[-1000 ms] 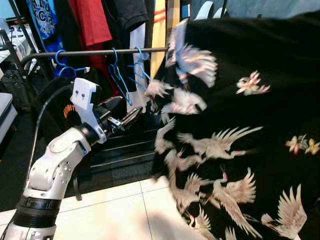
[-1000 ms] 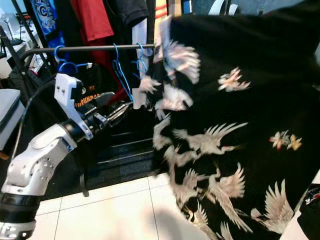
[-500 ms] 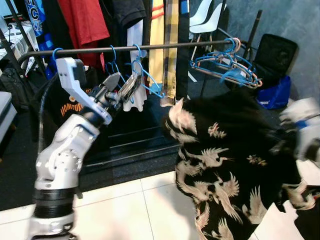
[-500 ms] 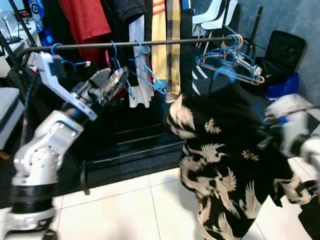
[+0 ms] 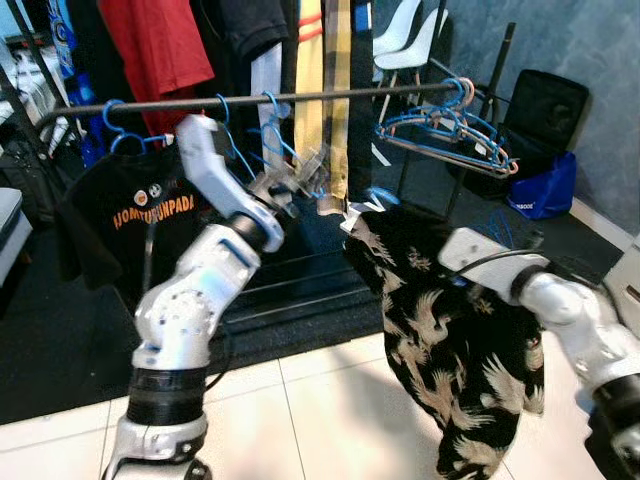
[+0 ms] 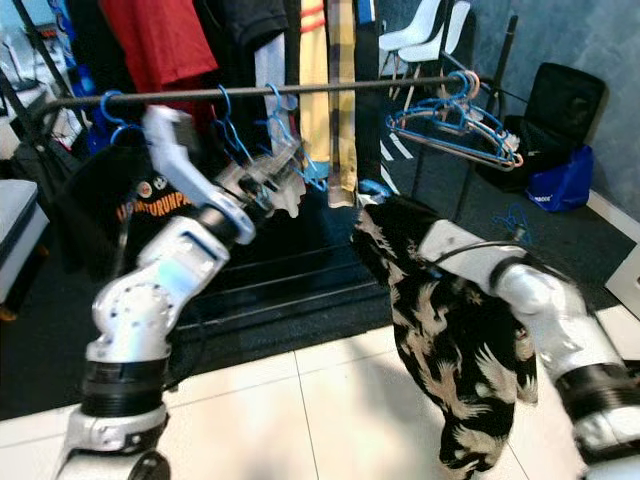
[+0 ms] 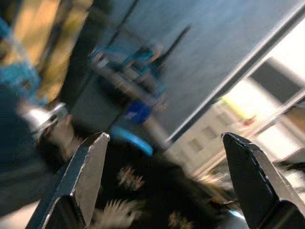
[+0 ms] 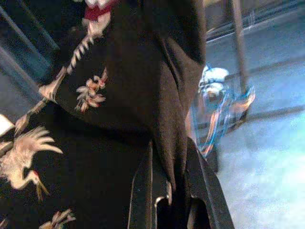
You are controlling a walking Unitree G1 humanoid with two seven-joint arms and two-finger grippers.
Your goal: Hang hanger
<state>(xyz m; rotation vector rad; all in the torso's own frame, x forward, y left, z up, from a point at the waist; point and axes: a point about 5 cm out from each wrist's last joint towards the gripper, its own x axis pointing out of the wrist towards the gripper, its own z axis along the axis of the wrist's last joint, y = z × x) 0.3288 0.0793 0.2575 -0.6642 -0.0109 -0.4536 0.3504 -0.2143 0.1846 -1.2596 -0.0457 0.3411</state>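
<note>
A black shirt (image 5: 450, 350) printed with white cranes hangs from a blue hanger (image 5: 381, 195), below and in front of the dark clothes rail (image 5: 300, 96). My right gripper (image 8: 174, 200) is shut on a fold of that shirt, and its silver arm (image 5: 560, 310) reaches in from the right. My left gripper (image 5: 303, 168) is raised just under the rail, left of the shirt's collar. Its black fingers (image 7: 86, 167) stand wide open with nothing between them.
On the rail hang loose blue hangers (image 5: 235, 140), a black T-shirt with orange lettering (image 5: 150, 210) and a bundle of blue hangers (image 5: 450, 130) at the right end. Behind are a red shirt (image 5: 150, 50), a black bag (image 5: 545, 105) and a blue bag (image 5: 540, 190). White tiles (image 5: 300, 420) lie below.
The crane shirt has dropped from right before the camera to hang lower at my right arm. My left arm has swung right along the rail toward the shirt's collar.
</note>
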